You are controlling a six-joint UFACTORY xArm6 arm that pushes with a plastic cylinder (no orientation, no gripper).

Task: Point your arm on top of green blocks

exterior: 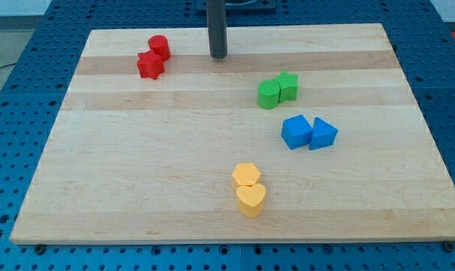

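Note:
Two green blocks touch each other right of the board's centre: a green cylinder [269, 95] and a green star-like block [287, 86] just up and right of it. My tip [218, 56] is the lower end of the dark rod near the view's top centre. It stands up and to the left of the green blocks, well apart from them, and touches no block.
A red cylinder [159, 47] and a red star block [150, 65] sit at the top left. A blue cube [296, 132] and a blue triangle [322, 135] lie below the green pair. A yellow hexagon [246, 175] and a yellow heart [251, 199] sit at the bottom centre of the wooden board [137, 165].

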